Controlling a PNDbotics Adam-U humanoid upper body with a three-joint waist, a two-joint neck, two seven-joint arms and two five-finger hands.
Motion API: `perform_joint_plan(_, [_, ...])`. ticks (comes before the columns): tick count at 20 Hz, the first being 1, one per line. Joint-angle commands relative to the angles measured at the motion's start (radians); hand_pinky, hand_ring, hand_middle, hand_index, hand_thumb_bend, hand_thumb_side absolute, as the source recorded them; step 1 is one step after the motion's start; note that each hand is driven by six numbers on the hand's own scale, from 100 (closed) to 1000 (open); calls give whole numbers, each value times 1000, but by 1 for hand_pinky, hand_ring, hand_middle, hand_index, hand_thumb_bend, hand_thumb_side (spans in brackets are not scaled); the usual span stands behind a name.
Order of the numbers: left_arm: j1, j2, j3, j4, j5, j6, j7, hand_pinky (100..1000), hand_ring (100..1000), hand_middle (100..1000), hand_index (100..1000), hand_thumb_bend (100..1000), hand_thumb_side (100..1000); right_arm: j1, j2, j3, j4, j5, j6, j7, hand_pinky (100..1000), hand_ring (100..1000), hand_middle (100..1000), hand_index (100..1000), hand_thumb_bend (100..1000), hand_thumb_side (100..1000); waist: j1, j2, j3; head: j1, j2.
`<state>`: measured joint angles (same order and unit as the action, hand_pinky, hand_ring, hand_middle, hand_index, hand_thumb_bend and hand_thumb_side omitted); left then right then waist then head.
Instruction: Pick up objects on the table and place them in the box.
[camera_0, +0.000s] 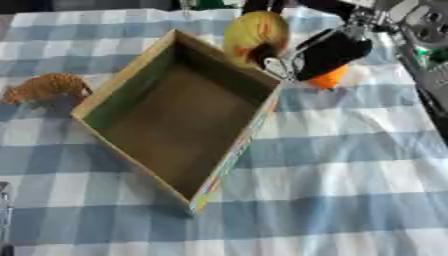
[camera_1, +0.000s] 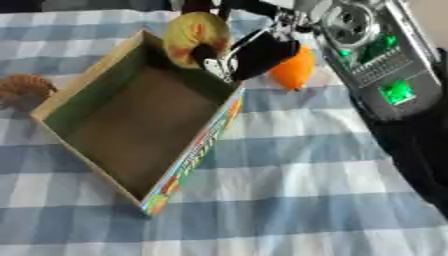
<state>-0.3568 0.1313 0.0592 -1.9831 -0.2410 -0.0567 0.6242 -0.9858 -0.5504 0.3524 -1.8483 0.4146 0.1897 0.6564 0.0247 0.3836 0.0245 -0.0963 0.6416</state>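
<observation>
A blue-and-white checked cloth covers the counter (camera_0: 350, 165). At the far left an orange-brown toy animal (camera_0: 48, 87) stands outside the box (camera_0: 229, 155), whose floor is bare, so nothing appears placed yet. Beyond the box's far corner, the right hand (camera_0: 328, 52) holds a yellow round object (camera_0: 254, 32), fingers curled round it. An orange object (camera_1: 293, 70) lies just right of it.
</observation>
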Motion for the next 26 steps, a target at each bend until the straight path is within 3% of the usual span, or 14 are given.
perform_joint_plan(1, [-7,4,0,-17,1,0,-4,479,611,580,768,100,899,-17,19,3,9,8,1,15,679,801,471,671,100,100,-3,-17,2,-4,-5])
perform_joint_plan(10, [-10,1,-2,-17,4,1,-6,478,611,580,766,100,899,1,82,59,91,53,-6,65,680,811,497,691,100,100,-8,-10,11,8,-14])
perform_joint_plan(19, [-10,1,-3,-17,6,1,-8,479,612,580,766,100,899,-6,134,98,198,107,-57,135,708,854,587,771,100,100,-11,-11,18,1,-17])
perform_joint_plan(21, [-9,1,-3,-17,6,1,-9,479,612,580,766,100,899,-7,140,102,214,116,-68,146,719,871,623,802,100,154,-12,-10,19,1,-18])
perform_joint_plan(26, [-8,0,-3,-17,6,2,-8,478,612,580,765,100,898,-5,142,94,223,125,-86,148,749,912,725,878,362,326,-11,-6,18,-3,-22])
